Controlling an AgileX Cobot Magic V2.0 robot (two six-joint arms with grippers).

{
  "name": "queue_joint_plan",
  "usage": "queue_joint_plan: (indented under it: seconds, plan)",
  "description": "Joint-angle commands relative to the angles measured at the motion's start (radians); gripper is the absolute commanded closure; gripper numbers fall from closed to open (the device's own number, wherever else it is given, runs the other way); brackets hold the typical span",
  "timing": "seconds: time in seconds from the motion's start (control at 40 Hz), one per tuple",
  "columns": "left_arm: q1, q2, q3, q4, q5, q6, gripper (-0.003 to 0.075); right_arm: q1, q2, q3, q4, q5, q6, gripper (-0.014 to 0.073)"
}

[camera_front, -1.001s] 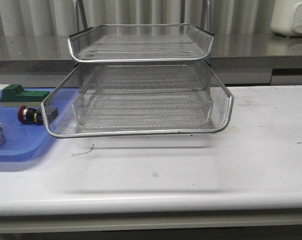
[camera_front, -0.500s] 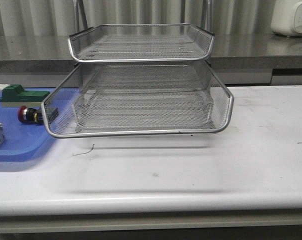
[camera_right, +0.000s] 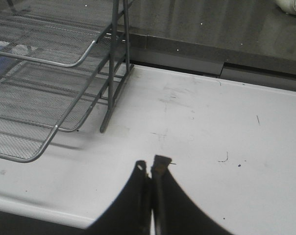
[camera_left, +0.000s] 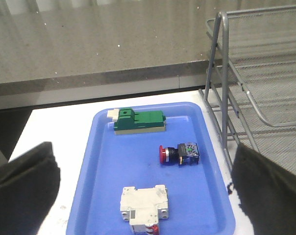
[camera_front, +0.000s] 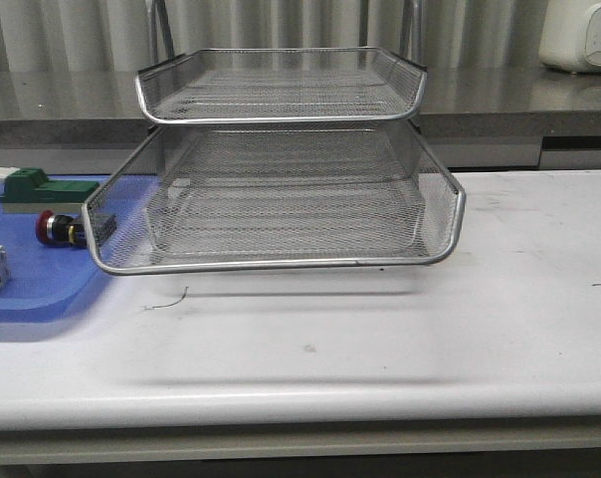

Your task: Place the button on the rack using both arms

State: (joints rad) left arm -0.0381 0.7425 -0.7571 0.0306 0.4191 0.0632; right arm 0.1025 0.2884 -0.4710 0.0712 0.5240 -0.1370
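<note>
Red-capped button [camera_front: 60, 229] unmoved; left end effector [camera_left: 143, 196] apart, right end effector [camera_right: 149, 171] together.

Blue tray [camera_left: 96, 166] sits on the white table [camera_front: 380, 349], carrying a green-and-beige block [camera_left: 139, 121] and a white cube [camera_left: 144, 203].

No lettering, label, brand, number or sign can be read on anything in view.

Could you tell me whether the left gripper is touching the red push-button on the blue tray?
Apart. The left wrist view shows the push-button lying on the tray, clear of both open fingers.
</note>
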Motion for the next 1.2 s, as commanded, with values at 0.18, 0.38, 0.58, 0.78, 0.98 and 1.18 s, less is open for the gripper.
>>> queue_joint_plan:
  seconds: [0.18, 0.38, 0.58, 0.78, 0.98, 1.18]
  plan:
    - [-0.005, 0.314, -0.298, 0.038, 0.182, 0.0, 0.0047, 0.0, 0.008, -0.029, 0.004, -0.08, -0.002, 0.0654]
    - [-0.005, 0.587, -0.557, 0.048, 0.409, 0.112, 0.0046, 0.0, 0.008, -0.029, 0.004, -0.08, -0.002, 0.0654]
    - [-0.005, 0.805, -0.774, 0.022, 0.521, 0.286, 0.0046, 0.0, 0.008, -0.029, 0.004, -0.08, -0.002, 0.0654]
    - [-0.005, 0.958, -0.873, -0.108, 0.532, 0.586, 0.0046, 0.0, 0.008, -0.029, 0.004, -0.08, -0.002, 0.0654]
    - [-0.005, 1.094, -0.933, -0.159, 0.54, 0.677, 0.0046, 0.0, 0.008, -0.029, 0.004, -0.08, -0.002, 0.0654]
    - [-0.005, 1.242, -1.022, -0.159, 0.565, 0.702, 0.0046, 0.0, 0.008, -0.029, 0.004, -0.08, -0.002, 0.0654]
